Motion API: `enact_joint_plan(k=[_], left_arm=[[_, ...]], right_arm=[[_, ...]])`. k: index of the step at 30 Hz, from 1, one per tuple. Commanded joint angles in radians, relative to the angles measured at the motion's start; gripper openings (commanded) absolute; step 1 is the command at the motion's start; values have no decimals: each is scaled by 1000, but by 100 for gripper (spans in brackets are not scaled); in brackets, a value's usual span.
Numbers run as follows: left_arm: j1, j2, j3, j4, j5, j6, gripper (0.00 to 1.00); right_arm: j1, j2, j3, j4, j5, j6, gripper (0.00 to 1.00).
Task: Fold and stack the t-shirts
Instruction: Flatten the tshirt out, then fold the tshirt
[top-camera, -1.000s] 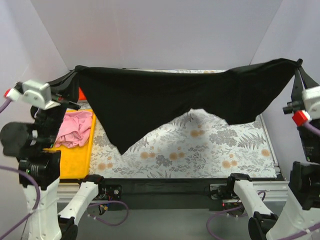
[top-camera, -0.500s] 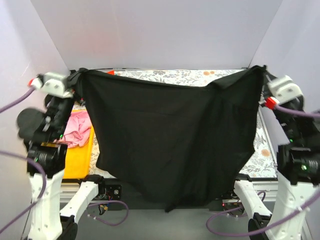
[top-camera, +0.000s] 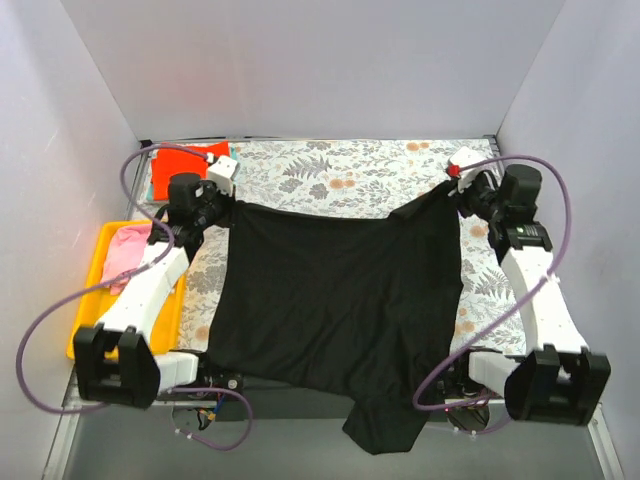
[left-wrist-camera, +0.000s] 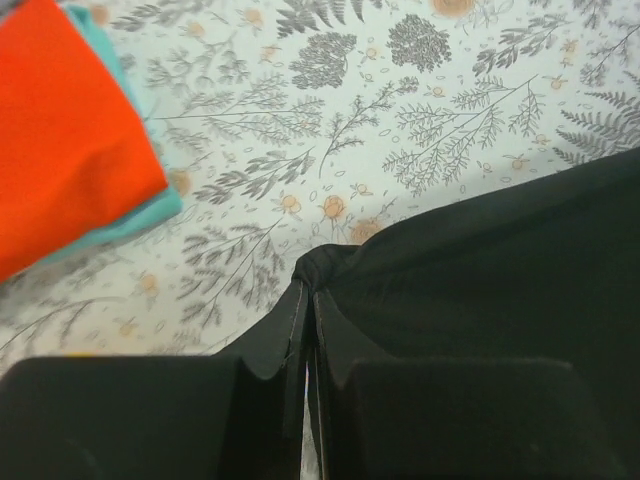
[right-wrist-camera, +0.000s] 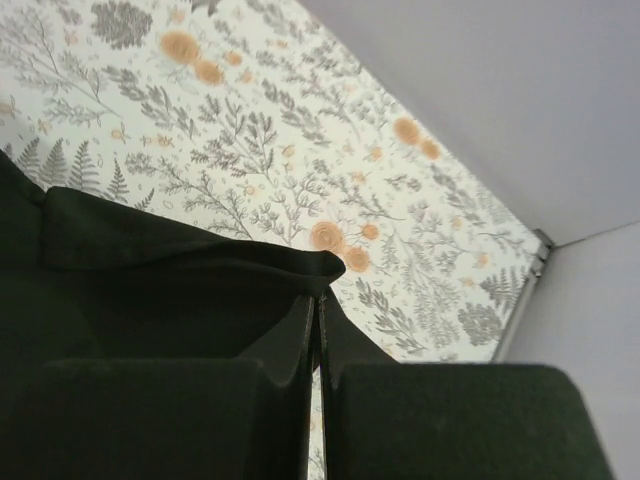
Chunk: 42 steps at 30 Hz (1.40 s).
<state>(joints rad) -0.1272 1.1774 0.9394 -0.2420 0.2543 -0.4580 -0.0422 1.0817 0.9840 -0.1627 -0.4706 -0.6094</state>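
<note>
The large black t-shirt (top-camera: 340, 290) is held spread above the floral table, its lower part hanging off the near edge. My left gripper (top-camera: 228, 203) is shut on its far left corner (left-wrist-camera: 330, 262). My right gripper (top-camera: 448, 195) is shut on its far right corner (right-wrist-camera: 300, 265). Both hold the cloth low over the table. A folded red-orange t-shirt (top-camera: 180, 165) lies on a folded teal one (left-wrist-camera: 150, 212) at the far left corner; the red-orange one also shows in the left wrist view (left-wrist-camera: 60, 130). A pink t-shirt (top-camera: 125, 252) lies crumpled in the tray.
A yellow plastic tray (top-camera: 92, 320) sits along the left edge. White walls close in the back and both sides. The grey-and-orange floral cloth (top-camera: 340, 170) covers the table.
Both arms have swung forward and down from high at the sides. The black t-shirt, which hung in the air, is now held lower, spread above the table.
</note>
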Motion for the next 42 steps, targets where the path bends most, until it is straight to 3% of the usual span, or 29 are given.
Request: enact_joint_plan(k=[1,10,18,19,23,28,37,42], left_arm=[[4,190,12,159,46,33,0],[46,657,272,231,91,-19,0],[75,804,423,234,95,-13,0],[101,838,450,236,132,-14,0],[126,834,446,236,268,-1,0],[173,801,424,236,399,105,0],[179,745,351,195,537,311,0],[178,705,305,198,543,372,0]], right_arm=[[36,131,-8,192,12,-68,1],[80,553,206,246,98,-92,1],[117,805,467,223,181,-102,1],[129,852,567,188,196,-105,1],[131,837,575,138,211,-119,1],[131,712,463,74,185,-158,1],[148,593,387,-53,168,-181,1],[153,552,378,-112,161,-181,1]])
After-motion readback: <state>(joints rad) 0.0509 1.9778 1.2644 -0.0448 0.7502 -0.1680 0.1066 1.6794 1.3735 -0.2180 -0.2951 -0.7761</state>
